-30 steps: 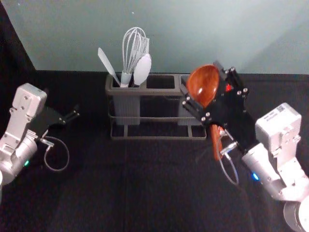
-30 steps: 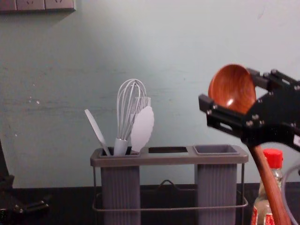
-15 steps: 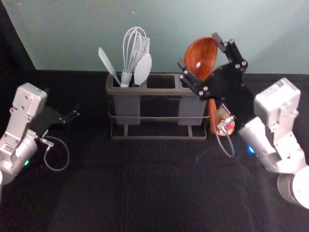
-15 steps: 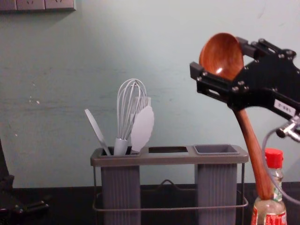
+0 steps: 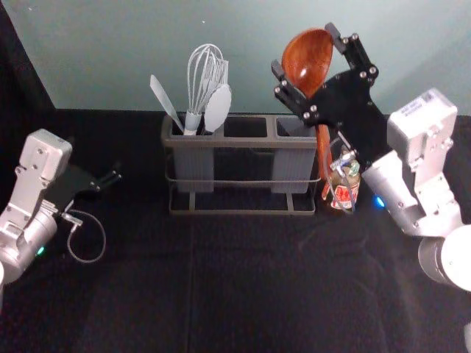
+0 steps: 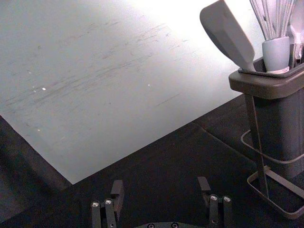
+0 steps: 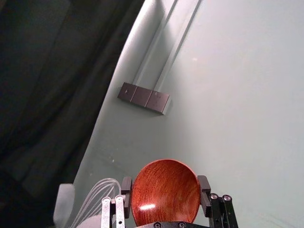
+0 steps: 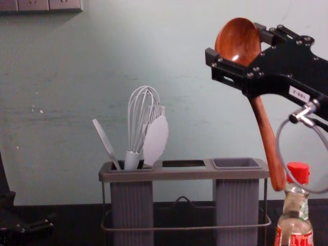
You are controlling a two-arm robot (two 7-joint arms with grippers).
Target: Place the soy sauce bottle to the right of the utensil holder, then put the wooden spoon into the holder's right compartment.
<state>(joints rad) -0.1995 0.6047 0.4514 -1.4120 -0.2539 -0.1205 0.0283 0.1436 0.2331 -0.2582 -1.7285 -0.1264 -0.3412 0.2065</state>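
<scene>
My right gripper (image 5: 304, 50) is raised above and right of the utensil holder (image 5: 224, 140), shut on the bowl of the wooden spoon (image 5: 324, 151). In the right wrist view the gripper (image 7: 165, 182) has its fingers on either side of the bowl (image 7: 166, 194). The spoon's handle (image 8: 266, 138) hangs down at a tilt, its tip just right of the holder's rim, by the red cap of the soy sauce bottle (image 8: 297, 225). That bottle stands upright right of the holder. The right compartment (image 8: 236, 163) holds nothing visible. My left gripper (image 5: 110, 176) is parked at the left, open (image 6: 160, 184).
A whisk (image 5: 202, 77), a white spoon-like utensil (image 5: 217, 107) and a spatula (image 5: 165, 99) stand in the holder's left compartment. The wall (image 5: 294, 22) rises behind the black-covered table (image 5: 221, 294).
The right gripper has risen with the spoon and shifted slightly left. The handle's tip has lifted from low in front of the bottle to cap height, uncovering more of the bottle. The left arm is still.
</scene>
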